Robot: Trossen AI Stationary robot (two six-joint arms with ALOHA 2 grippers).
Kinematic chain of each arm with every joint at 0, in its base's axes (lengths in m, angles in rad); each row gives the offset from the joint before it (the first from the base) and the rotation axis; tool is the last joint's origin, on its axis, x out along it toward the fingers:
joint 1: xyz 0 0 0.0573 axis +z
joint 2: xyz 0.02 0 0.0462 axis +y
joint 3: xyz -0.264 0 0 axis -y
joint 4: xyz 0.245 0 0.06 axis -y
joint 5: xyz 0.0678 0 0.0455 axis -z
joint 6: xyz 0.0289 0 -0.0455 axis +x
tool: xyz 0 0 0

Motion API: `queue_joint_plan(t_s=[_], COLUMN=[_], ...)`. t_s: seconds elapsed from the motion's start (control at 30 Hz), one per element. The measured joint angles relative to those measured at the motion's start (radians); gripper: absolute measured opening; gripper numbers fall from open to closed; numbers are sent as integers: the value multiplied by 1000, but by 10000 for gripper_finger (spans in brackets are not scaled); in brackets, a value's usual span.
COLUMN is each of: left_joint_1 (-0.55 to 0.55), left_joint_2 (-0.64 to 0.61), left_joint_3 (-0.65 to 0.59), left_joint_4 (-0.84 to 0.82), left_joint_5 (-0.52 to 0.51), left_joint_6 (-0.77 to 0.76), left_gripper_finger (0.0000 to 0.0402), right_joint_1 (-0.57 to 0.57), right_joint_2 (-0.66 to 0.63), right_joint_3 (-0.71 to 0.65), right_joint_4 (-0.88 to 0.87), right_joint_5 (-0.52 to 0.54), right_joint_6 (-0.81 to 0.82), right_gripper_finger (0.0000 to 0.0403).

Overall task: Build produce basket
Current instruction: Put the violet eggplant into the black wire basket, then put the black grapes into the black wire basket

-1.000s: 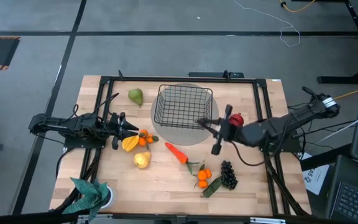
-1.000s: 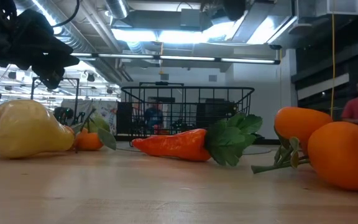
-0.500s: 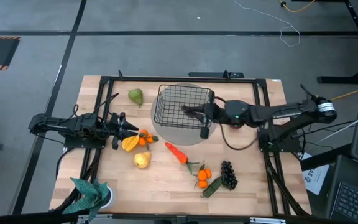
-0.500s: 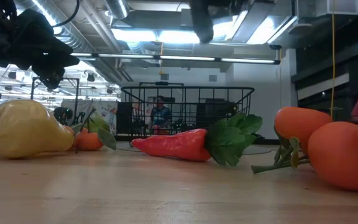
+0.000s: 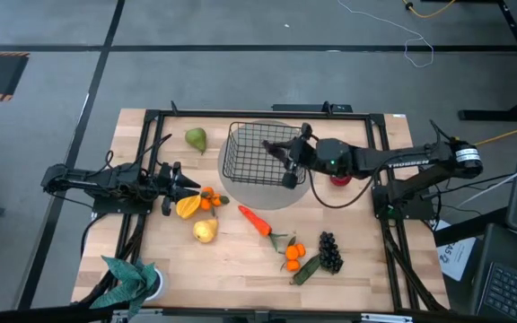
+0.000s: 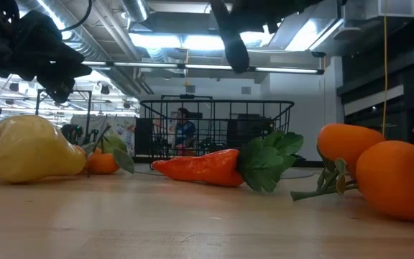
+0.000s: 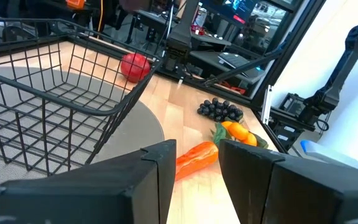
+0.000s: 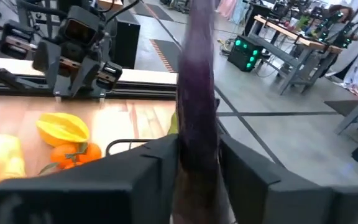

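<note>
1. Two arms are at the table [image 5: 240,269]. Your right gripper [image 5: 287,156] reaches in from the right side and is up over the basket [image 5: 240,148].
2. Your right gripper's fingers [image 8: 148,174] are opening to let go of a long dark purple vegetable [image 8: 194,81]. It hangs down above the right part of the basket, near the right wall. From the low view, the vegetable [image 6: 228,36] is well above the basket's top rim [image 6: 218,104].
3. Your left gripper [image 5: 170,184] waits raised over the left side of the table. Its fingers [image 7: 148,180] are a little way apart and hold nothing.
4. The basket sits on a grey round mat [image 5: 267,196] at the far middle of the table. Its top is open.
5. Just beside the basket's right wall lies a red round fruit [image 5: 340,176]. Your right arm crosses over it.
6. Left of the basket there is bare wood, then a green pear [image 5: 196,139] near the far left corner.
7. Close to your left gripper's tips lie a yellow fruit [image 5: 188,207] and small oranges [image 5: 208,199]. A yellow pear [image 5: 205,231] lies just in front of them.
8. The carrot [image 5: 255,220] lies in front of the mat's near edge, apart from the basket.
9. Near the front right are more oranges [image 5: 293,256], dark grapes [image 5: 330,253] and a dark green vegetable [image 5: 305,269], all close together.
10. At the front left corner stands a teal leafy plant [image 5: 131,276], well apart from both grippers.
</note>
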Motion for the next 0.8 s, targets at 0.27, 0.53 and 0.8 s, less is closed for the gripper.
queue_joint_plan(t_s=[0.27, 0.53, 0.8], left_joint_1=[0, 0, 0], left_joint_2=[0, 0, 0], left_joint_3=[0, 0, 0], left_joint_4=[0, 0, 0], left_joint_5=[0, 0, 0], left_joint_6=[0, 0, 0], left_gripper_finger=[110, 110, 110], right_joint_1=[-5, 3, 4], right_joint_2=[0, 0, -29], right_joint_3=[0, 0, 0], right_joint_4=[-5, -56, -172], right_joint_5=[50, 72, 102], right_joint_6=[22, 40, 131], right_gripper_finger=[183, 190, 190])
